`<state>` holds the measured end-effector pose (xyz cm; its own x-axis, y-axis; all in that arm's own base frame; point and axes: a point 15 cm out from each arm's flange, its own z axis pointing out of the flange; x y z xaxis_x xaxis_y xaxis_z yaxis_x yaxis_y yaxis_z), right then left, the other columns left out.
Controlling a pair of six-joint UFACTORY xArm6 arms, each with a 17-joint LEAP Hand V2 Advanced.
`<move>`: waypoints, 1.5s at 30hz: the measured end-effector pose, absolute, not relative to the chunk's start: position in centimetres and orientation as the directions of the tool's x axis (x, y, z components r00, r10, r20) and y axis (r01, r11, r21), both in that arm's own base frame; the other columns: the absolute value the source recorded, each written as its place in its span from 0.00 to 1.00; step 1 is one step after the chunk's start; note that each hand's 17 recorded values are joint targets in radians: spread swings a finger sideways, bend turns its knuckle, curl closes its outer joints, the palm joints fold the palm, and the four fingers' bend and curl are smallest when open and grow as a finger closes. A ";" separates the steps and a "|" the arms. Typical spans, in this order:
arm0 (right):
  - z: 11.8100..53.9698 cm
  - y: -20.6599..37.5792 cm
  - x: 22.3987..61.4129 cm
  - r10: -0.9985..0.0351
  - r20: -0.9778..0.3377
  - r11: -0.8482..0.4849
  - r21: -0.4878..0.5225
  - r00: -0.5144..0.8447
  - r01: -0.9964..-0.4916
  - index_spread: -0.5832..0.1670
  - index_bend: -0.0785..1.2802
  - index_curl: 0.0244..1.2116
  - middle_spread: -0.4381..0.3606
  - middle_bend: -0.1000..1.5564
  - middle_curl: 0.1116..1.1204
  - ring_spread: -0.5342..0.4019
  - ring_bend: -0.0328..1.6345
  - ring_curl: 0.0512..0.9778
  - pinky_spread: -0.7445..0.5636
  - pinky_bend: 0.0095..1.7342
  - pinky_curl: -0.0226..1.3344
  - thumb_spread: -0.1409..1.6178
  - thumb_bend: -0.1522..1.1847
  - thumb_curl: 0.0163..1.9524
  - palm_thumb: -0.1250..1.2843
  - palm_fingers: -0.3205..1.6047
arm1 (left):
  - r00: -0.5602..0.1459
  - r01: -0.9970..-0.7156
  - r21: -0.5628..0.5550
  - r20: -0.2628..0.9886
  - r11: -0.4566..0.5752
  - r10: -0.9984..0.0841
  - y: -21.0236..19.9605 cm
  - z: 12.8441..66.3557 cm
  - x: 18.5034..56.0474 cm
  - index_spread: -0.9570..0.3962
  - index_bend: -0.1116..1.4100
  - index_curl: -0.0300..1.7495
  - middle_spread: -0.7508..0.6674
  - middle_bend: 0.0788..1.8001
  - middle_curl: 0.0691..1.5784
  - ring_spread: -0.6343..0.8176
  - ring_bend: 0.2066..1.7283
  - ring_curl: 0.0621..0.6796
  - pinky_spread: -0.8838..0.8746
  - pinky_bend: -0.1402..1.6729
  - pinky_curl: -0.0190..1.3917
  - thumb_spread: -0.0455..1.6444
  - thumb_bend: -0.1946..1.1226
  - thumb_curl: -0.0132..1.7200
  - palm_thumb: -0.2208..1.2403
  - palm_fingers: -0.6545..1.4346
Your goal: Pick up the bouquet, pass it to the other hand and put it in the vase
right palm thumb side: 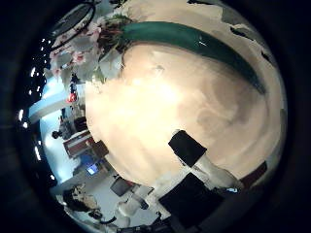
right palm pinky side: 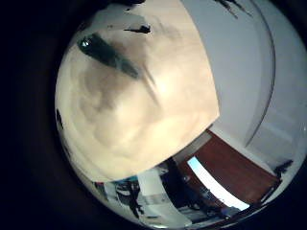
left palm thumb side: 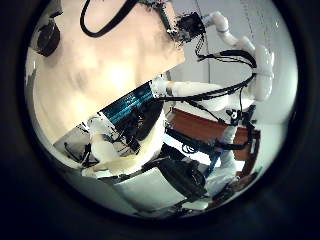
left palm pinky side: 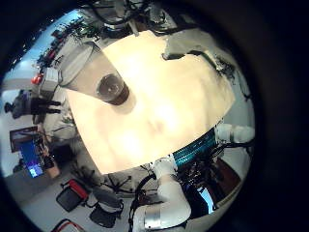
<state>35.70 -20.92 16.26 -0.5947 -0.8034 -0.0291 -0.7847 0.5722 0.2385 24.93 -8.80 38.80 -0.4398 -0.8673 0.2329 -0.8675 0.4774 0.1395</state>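
The bouquet is held above the table in the right hand. In the right thumb side palm view its flower heads [right palm thumb side: 86, 49] are at one end and its long wrapped stem [right palm thumb side: 194, 41] runs above the tabletop. The stem also shows in the right little finger side palm view [right palm pinky side: 115, 57]. The right hand is above the table, holding the bouquet; one of its fingers [right palm thumb side: 190, 149] shows straight. The vase [left palm pinky side: 97, 77], tall and clear, stands upright on the table below the left hand. The right hand [left palm pinky side: 183, 45] shows small at the table's right side.
The tabletop [left palm pinky side: 164, 106] is wide and pale, with its edges in view on several sides. The right arm [left palm thumb side: 245, 65] reaches over the table's near edge. Office furniture and chairs [left palm pinky side: 72, 193] stand beyond the table.
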 end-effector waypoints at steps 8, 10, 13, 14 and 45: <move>14.9 -22.4 35.6 -0.792 0.007 0.590 0.265 -0.611 -0.762 0.73 0.20 0.33 0.74 0.33 0.27 0.57 0.52 0.29 0.80 0.42 0.16 0.66 0.09 0.22 0.52 0.25 | -0.441 -0.866 0.144 0.233 0.479 -0.867 -8.8 38.8 25.2 0.58 0.20 0.27 0.55 0.09 0.23 0.57 0.30 0.09 0.65 0.47 0.01 0.69 0.13 0.17 0.27 0.50; 14.7 -22.4 35.6 -0.791 0.008 0.591 0.269 -0.611 -0.761 0.73 0.20 0.33 0.75 0.32 0.27 0.58 0.51 0.29 0.80 0.41 0.15 0.66 0.09 0.22 0.52 0.25 | -0.440 -0.866 0.146 0.232 0.479 -0.867 -8.8 38.8 25.2 0.58 0.20 0.27 0.55 0.09 0.23 0.57 0.30 0.09 0.65 0.47 0.01 0.69 0.13 0.17 0.27 0.50; 14.1 -22.2 35.6 -0.793 0.009 0.586 0.283 -0.609 -0.759 0.72 0.19 0.33 0.75 0.31 0.27 0.58 0.51 0.28 0.80 0.40 0.15 0.66 0.09 0.22 0.52 0.26 | -0.441 -0.866 0.144 0.232 0.479 -0.867 -8.8 38.9 25.3 0.58 0.20 0.27 0.55 0.09 0.23 0.57 0.30 0.09 0.65 0.47 0.01 0.69 0.13 0.17 0.27 0.50; 14.0 -22.1 35.6 -0.795 0.010 0.583 0.285 -0.606 -0.761 0.72 0.20 0.33 0.75 0.31 0.27 0.58 0.50 0.28 0.80 0.40 0.15 0.66 0.09 0.21 0.52 0.26 | -0.442 -0.865 0.144 0.232 0.480 -0.867 -8.8 38.8 25.3 0.58 0.20 0.27 0.55 0.09 0.23 0.57 0.30 0.09 0.65 0.47 0.01 0.69 0.13 0.17 0.27 0.50; 11.8 -20.9 36.9 -0.781 0.026 0.590 0.360 -0.624 -0.723 0.67 0.20 0.30 0.67 0.36 0.31 0.52 0.55 0.28 0.74 0.33 0.12 0.66 0.10 0.21 0.52 0.42 | -0.458 -0.856 0.159 0.209 0.492 -0.864 -8.5 39.4 25.1 0.59 0.20 0.26 0.55 0.09 0.24 0.57 0.31 0.10 0.65 0.48 0.01 0.69 0.13 0.17 0.27 0.50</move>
<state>36.92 -20.94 11.79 -0.6244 -0.7807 0.0258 -0.7228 0.5900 0.3598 25.12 -8.46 39.44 -0.4579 -0.8641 0.2088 -0.8559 0.4920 0.1591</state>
